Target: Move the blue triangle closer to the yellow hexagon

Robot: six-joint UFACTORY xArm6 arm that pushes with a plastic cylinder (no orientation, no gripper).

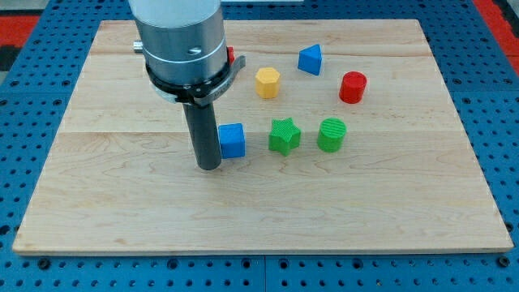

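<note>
Blue triangle [310, 60]; yellow hexagon [268, 82]; green star [284, 135].

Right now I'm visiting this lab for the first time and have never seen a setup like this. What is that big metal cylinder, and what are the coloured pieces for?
The metal cylinder is the end of a robot arm. It has no hand, only a dark rod; my tip rests on the wooden board and pushes blocks around. Nothing is held. There is one camera view, looking down at the board from its near edge. My tip is just left of the blue cube. To the right lie a green star and a green cylinder. Higher up are the yellow hexagon, the blue triangle and a red cylinder. A red block peeks from behind the arm.
</note>
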